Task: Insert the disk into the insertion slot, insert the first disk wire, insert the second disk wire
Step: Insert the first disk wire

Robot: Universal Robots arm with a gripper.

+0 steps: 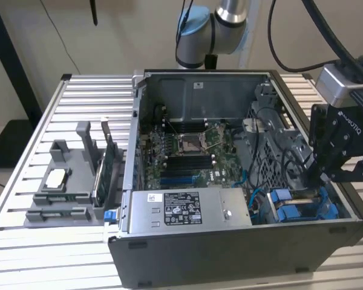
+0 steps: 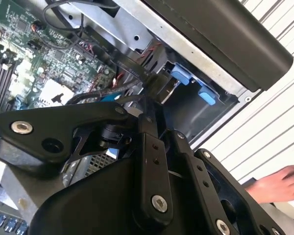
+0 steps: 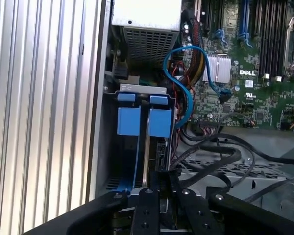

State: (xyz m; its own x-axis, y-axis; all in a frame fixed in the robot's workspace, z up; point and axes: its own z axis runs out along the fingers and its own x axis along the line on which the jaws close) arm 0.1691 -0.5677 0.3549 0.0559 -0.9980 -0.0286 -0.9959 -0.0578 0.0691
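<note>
Blue carrier frame of the disk (image 3: 137,142) stands on edge inside the insertion slot (image 3: 107,147), at the corner of the open computer case (image 1: 230,254) on the exterior view's right. End effector (image 3: 159,182) hangs close over the disk; grip state cannot be told. Blue cable (image 3: 186,68) loops beside the slot. Case rests on slatted counter (image 1: 24,241).

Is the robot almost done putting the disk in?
Yes. What looks like the disk stands edge-on in the insertion slot, with the claw just above it. A blue wire curls beside it; whether wires are plugged in, I cannot tell.
</note>
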